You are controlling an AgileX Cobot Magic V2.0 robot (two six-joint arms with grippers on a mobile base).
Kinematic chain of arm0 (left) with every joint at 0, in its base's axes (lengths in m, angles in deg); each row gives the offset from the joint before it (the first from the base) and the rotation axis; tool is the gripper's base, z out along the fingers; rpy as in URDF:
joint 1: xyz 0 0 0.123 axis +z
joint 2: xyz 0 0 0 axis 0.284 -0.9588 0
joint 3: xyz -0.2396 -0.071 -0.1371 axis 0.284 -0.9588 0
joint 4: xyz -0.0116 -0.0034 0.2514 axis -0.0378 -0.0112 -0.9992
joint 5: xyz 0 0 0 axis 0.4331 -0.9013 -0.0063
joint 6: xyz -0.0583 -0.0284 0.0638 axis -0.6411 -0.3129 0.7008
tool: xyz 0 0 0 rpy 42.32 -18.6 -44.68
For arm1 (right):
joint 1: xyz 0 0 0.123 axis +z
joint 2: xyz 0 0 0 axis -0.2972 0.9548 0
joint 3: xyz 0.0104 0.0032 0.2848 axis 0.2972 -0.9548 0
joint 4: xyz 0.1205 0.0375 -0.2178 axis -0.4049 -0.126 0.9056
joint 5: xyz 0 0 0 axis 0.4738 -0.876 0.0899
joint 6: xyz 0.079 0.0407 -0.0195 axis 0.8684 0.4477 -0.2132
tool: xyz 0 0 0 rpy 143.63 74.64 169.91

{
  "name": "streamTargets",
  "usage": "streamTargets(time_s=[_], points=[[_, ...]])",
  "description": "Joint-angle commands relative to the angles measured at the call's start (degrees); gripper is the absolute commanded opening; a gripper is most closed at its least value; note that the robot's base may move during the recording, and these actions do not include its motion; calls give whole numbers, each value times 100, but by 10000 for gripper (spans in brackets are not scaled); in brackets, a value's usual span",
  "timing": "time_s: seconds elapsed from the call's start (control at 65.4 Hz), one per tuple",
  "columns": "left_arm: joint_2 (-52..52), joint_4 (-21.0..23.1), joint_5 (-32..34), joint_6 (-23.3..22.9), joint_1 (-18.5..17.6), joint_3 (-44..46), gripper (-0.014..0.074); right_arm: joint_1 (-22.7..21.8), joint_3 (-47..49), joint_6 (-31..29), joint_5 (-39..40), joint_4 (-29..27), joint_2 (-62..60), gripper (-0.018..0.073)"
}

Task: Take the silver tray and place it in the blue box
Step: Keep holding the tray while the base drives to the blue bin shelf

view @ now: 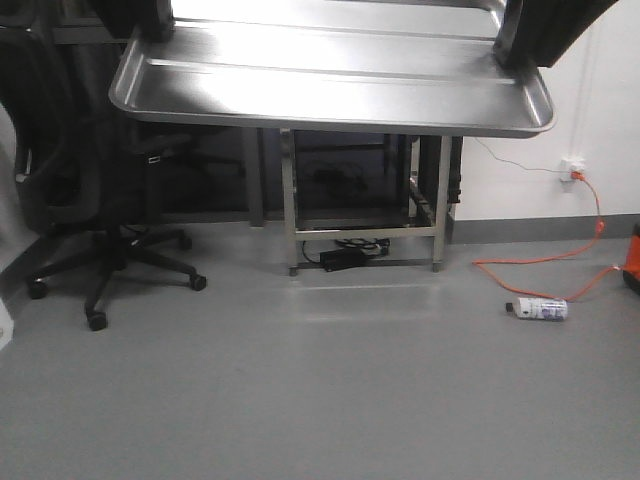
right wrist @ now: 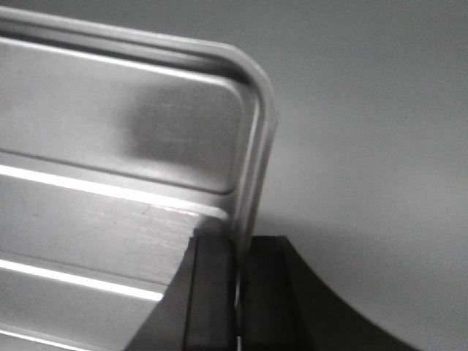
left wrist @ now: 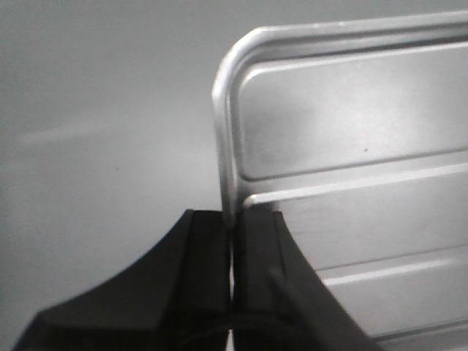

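Held aloft between two arms, the silver tray (view: 330,95) hangs level over the grey floor (view: 320,400), resting on no surface. Its long axis runs side to side across the front-facing view, open face up. The left gripper (left wrist: 232,219) is clamped on the raised rim of the tray's left short end, a little back from the rounded far corner. The right gripper (right wrist: 239,245) pinches the rim of the right short end in the same way. In both wrist views the black fingers are closed tight, with only the thin metal edge between them.

Neither arm is nearer, since each carries one end. Any move therefore looks to need both travelling together to keep the tray from twisting or slipping.

The blue box appears in no view, so its direction from the tray cannot be told. Beyond the tray stand an office chair (view: 90,200) and a metal stand (view: 365,210). An orange cable (view: 560,255) and a bottle (view: 537,309) lie on the floor.
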Motion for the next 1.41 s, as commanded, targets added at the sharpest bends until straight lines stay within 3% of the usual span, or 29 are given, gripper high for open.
streamTargets(time_s=[0.0,1.391], points=[[226,-141,-65,217,-29,133,-98,-20,228,-103,343,221,-227,57],[226,-141,-65,217,-29,133,-105,-20,228,-103,349,221,-227,57]])
